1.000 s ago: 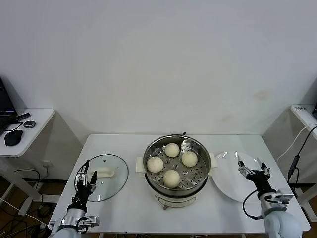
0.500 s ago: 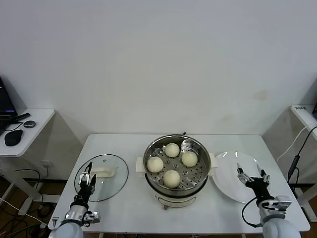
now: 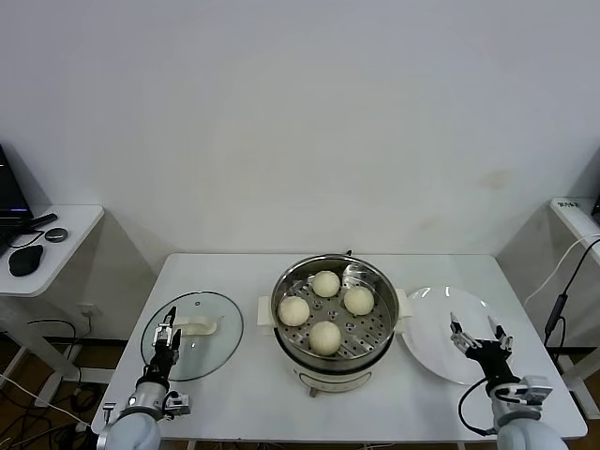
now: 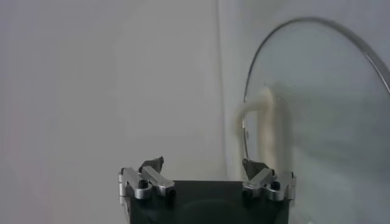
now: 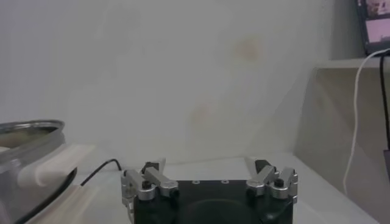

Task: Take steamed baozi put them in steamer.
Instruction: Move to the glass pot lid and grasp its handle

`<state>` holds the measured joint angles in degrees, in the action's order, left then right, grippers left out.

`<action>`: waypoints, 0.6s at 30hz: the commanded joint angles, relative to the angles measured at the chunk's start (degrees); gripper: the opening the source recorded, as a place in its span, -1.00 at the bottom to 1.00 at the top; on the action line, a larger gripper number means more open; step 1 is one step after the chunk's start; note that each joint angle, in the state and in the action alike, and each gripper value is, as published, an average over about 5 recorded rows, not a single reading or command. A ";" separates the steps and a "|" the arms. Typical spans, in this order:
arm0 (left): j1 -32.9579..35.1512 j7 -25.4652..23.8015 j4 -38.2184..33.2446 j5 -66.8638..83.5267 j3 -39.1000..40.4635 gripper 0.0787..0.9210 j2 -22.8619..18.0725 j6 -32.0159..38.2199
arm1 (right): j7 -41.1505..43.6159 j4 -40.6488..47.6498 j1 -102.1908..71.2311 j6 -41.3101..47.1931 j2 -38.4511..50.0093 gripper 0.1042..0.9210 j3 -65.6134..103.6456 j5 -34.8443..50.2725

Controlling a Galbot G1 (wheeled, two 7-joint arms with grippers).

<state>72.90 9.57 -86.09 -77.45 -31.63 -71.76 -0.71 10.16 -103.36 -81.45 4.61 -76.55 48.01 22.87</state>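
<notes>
Several cream-white baozi (image 3: 325, 336) lie on the perforated tray inside the shiny steel steamer (image 3: 370, 289) at the table's middle. My left gripper (image 3: 166, 337) is open and empty at the front left, over the left part of the glass lid (image 3: 211, 323). My right gripper (image 3: 476, 335) is open and empty at the front right, over the near part of the white plate (image 3: 431, 328), which is bare. In the left wrist view my gripper (image 4: 203, 165) points left of the lid (image 4: 323, 115). In the right wrist view my gripper (image 5: 208, 164) shows open, with the steamer's rim (image 5: 36, 129) to one side.
The lid's cream handle (image 3: 195, 327) lies toward the steamer. A side desk (image 3: 66, 230) with a mouse (image 3: 24, 261) stands at the far left. A cable (image 3: 561, 281) hangs at the right by another desk.
Both arms have drawn back toward the table's front edge; the right gripper moved nearer and lower over the plate. The baozi and steamer have not moved.
</notes>
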 commanded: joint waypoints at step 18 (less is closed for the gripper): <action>-6.18 0.87 7.34 -1.98 0.81 0.77 -1.15 -0.34 | 0.36 1.07 -1.06 -1.32 -0.12 0.76 0.31 -0.22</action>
<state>68.23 10.00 -80.85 -79.22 -30.85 -72.53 -0.91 10.35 -102.48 -82.31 3.57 -76.61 48.34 22.67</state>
